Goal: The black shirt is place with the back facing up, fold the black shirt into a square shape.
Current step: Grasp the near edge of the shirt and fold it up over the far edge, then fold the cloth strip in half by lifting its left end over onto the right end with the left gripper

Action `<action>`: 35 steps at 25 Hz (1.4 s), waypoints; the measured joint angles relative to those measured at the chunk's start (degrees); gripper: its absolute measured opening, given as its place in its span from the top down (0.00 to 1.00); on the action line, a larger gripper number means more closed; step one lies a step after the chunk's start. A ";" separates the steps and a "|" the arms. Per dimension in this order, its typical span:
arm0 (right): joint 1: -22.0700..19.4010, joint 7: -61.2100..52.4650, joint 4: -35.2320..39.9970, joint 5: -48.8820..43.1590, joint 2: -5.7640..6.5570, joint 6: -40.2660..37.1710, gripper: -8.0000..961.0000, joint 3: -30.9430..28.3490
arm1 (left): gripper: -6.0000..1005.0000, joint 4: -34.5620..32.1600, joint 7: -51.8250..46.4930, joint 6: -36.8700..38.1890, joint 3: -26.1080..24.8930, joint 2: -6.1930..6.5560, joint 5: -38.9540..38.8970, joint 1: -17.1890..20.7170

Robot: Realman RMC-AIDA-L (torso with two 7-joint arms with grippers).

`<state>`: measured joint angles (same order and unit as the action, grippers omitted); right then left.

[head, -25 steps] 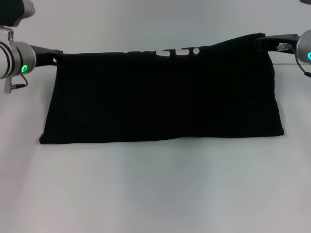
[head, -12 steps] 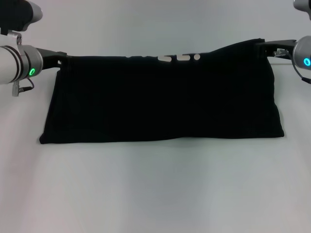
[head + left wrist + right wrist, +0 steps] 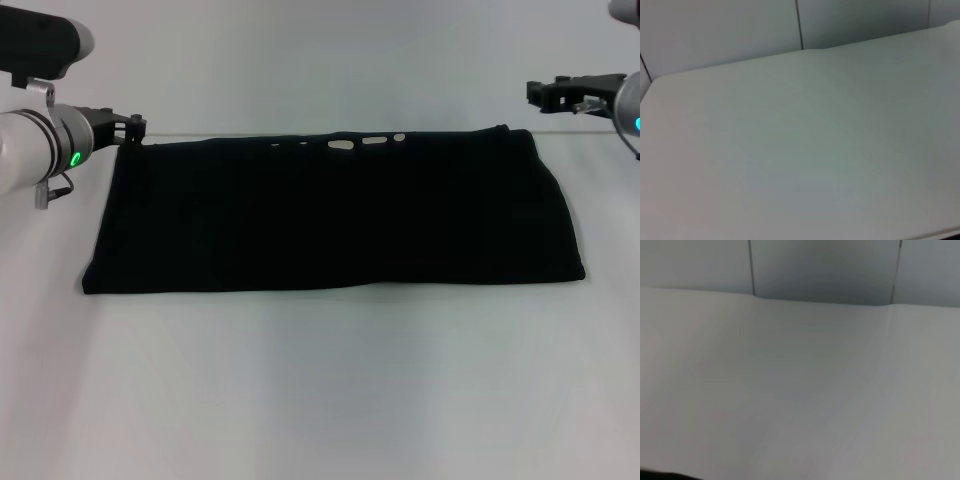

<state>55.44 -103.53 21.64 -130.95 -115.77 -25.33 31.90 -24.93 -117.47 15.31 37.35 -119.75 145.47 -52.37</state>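
Shirt first: the black shirt (image 3: 335, 212) lies flat on the white table (image 3: 330, 400) as a wide band, long axis running left-right across the robot's front, near edge straight, far edge showing a few pale gaps approx. mid-way along. Looks folded once already, so still a rectangle, not a square.

Left gripper (image 3: 128, 127) sits right at the far-left corner of the cloth, touching or just off it; can't tell which, and its jaws are slightly apart. Forearm comes in from the left side, roughly level, pointing inward along the far edge.

Right gripper (image 3: 558, 94) is clear of the shirt, up and beyond the far-right corner w/ visible table between; nothing held. Can't make out its jaws. Arm reaches in from the right, also about level.

Both wrist views show mostly bare table and wall panels.

Judgement: next fold prob. goes along the long axis, one short end over to the other. Left gripper is the nearer to an end.
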 joint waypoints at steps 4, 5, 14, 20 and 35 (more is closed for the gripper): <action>-0.71 -0.63 0.92 0.00 0.49 -2.05 0.68 -0.57 | 0.59 -1.76 -0.73 1.01 -0.32 -0.24 -1.30 1.08; -1.08 -0.98 1.37 0.14 0.65 -4.03 0.64 -0.84 | 0.55 -3.02 -1.30 2.50 -0.28 -0.26 -1.46 1.63; -8.32 -4.85 6.02 7.94 3.43 -27.21 0.33 -1.06 | 0.33 -18.30 -8.01 33.66 0.13 0.77 -1.51 7.20; -13.97 -6.92 8.26 10.11 4.71 -40.49 0.31 -1.01 | 0.19 -26.76 -12.93 57.09 -0.31 2.28 -1.41 11.13; -21.14 -12.68 11.55 5.83 7.48 -48.30 0.32 0.39 | 0.07 -28.18 -17.84 56.76 -1.92 2.76 2.29 16.80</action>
<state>34.29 -116.21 33.19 -125.13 -108.29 -73.63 32.29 -53.10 -135.31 72.07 35.43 -116.99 147.76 -35.58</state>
